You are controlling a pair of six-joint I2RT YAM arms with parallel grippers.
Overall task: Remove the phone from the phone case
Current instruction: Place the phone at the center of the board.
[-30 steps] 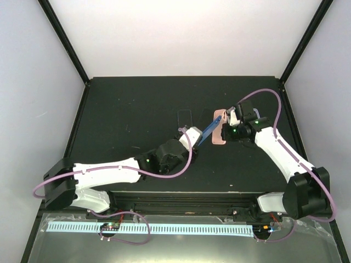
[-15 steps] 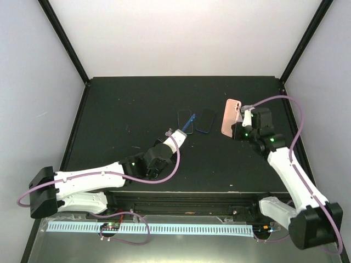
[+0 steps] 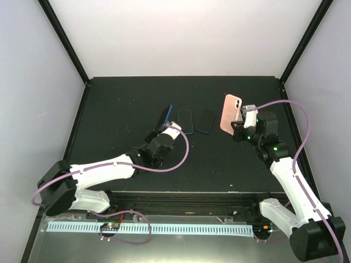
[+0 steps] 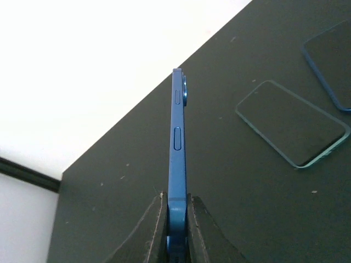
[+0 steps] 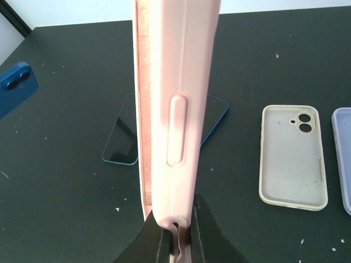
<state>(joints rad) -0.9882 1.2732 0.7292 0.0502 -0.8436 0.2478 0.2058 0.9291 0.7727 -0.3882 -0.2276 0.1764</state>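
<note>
Blue phone [image 4: 177,142], bare: pinched edgewise in tightly closed left gripper [image 4: 176,200]. Pink case [image 5: 175,109]: clamped likewise in right gripper [image 5: 176,219]; both are held apart, extraction judged done.

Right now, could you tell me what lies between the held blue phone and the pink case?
In the top view, two dark-screened phones lie flat there: a teal-edged phone and a blue-edged phone.
</note>
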